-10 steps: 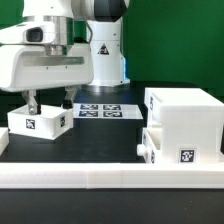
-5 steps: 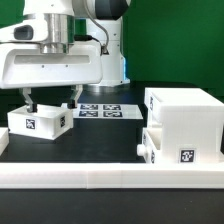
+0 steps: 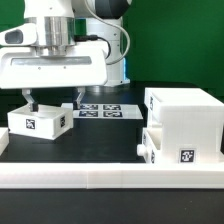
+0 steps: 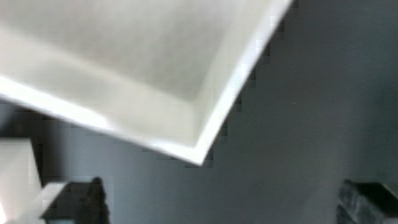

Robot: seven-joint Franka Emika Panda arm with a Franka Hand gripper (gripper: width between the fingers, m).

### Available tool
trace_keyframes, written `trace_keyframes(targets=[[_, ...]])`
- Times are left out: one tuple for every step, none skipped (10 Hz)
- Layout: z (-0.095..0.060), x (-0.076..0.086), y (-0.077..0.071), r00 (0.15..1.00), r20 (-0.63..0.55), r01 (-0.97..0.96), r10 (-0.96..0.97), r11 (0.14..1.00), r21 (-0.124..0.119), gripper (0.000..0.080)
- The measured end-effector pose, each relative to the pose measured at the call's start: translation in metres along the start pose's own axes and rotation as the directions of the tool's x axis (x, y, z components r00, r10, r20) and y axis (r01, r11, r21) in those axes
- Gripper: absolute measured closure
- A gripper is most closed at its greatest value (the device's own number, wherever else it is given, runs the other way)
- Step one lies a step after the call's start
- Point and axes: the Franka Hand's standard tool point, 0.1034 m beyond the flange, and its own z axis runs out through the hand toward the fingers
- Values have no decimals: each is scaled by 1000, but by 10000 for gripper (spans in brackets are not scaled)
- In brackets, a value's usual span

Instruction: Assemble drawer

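The drawer's large white housing (image 3: 186,110) stands at the exterior view's right. One small tray (image 3: 170,146) with a tag on its front sits in it low down. The other small open-top tray (image 3: 38,120) lies on the black table at the left. My gripper (image 3: 52,102) hangs just in front of and above that tray, fingers spread wide and empty. In the wrist view the tray's white corner (image 4: 134,70) fills the upper part. My gripper (image 4: 226,205) shows only dark table between its two fingertips (image 4: 80,200).
The marker board (image 3: 105,110) lies flat at the back centre. A long white border wall (image 3: 110,182) runs along the front edge. The robot's base (image 3: 112,50) stands behind the marker board. A green wall closes the back.
The hand has shifted a little toward the exterior view's right over the left tray. The fingers stay apart. The trays and housing have not moved.
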Motion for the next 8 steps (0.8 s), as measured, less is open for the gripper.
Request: trace_keyframes(targets=[[0,-1,-1,997,13,-70,70,998,8,150],[1,-1,-3,993,11,-120,120,993,13,150],[1,-1,-4,988,11,-155,155,988,18,150],[1,-1,-4,991,11,-136,135,991,18,150],[2,-2,-6,988,17,-154,154,988,19,150],[4,-5,-10,985,26,-171,170,985,19,150],[8,-14,-10,983,37,-183,182,983,19,150],[11,-21,-11,979,44,-199,198,980,18,150]])
